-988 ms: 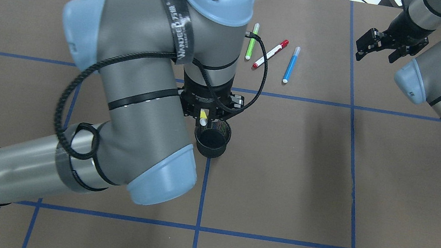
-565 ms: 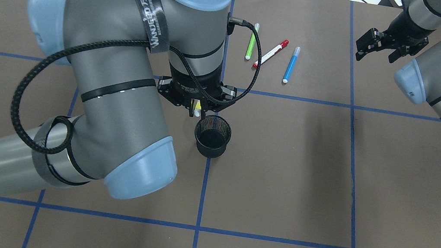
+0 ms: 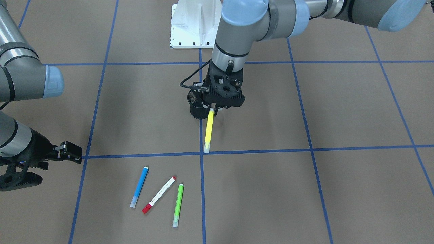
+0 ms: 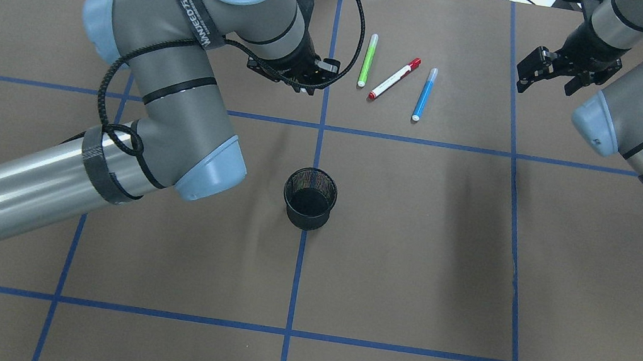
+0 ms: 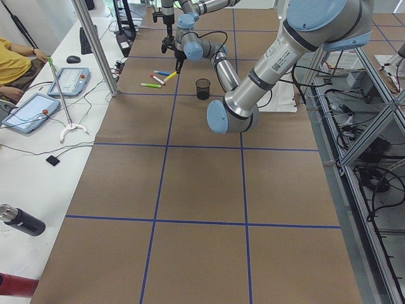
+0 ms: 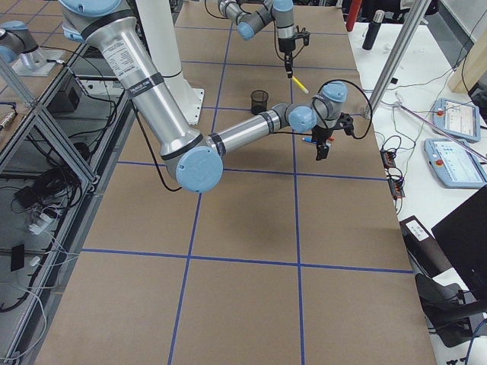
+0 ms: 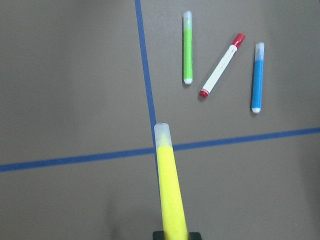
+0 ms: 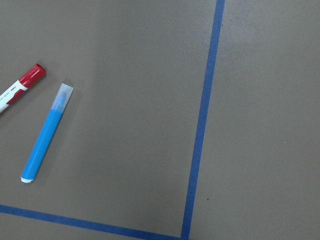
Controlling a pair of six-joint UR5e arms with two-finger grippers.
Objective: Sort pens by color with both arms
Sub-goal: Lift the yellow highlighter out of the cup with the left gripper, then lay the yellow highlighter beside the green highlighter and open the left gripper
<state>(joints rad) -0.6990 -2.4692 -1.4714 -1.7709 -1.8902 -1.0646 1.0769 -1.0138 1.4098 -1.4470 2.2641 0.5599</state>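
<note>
My left gripper (image 3: 213, 109) is shut on the upper end of the yellow pen (image 3: 209, 130), which hangs tip down above the mat, clear of the mesh cup. In the left wrist view the yellow pen (image 7: 167, 190) points toward three pens lying side by side on the mat: green (image 4: 367, 60), white-barrelled with red cap (image 4: 394, 79), and blue (image 4: 423, 94). My right gripper (image 4: 548, 79) hovers open to the right of the blue pen, holding nothing. Its wrist view shows the blue pen (image 8: 46, 135) and the red cap (image 8: 31, 76) at the left edge.
A black mesh cup (image 4: 310, 198) stands at the table's middle on a blue tape line. The white base pedestal (image 3: 195, 23) sits at the robot's edge. The left arm's elbow (image 4: 209, 164) hangs over the mat left of the cup.
The left gripper has moved away from the cup toward the far side of the table, near the green pen, still holding the yellow pen. The right gripper has barely shifted.
</note>
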